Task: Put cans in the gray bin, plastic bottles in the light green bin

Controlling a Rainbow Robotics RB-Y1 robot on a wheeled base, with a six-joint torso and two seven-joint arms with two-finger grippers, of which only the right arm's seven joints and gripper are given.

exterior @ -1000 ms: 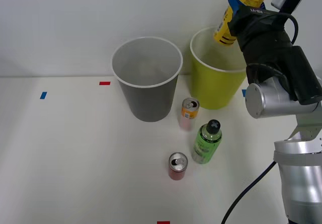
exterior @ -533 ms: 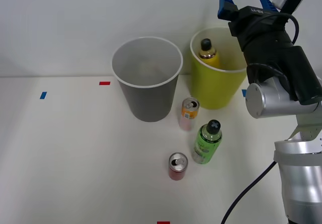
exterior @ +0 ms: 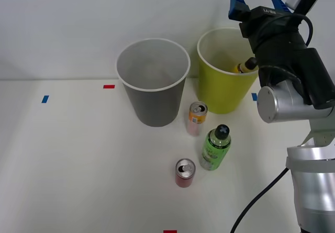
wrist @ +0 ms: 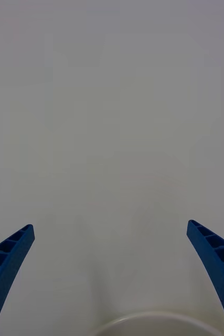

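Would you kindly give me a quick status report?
Right claw open, empty. Yellow-labelled bottle inside light green bin. Green-labelled bottle, two cans on table.

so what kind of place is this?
Likely a lab test bench: plain white table with red and blue tape marks, bare wall, and staged bins and cans.

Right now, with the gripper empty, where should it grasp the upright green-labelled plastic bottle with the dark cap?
Grip the green-labelled bottle around its labelled body, below the dark cap, likely from the robot's right: it stands upright, the orange can is on its other side, and the open right gripper is on that side.
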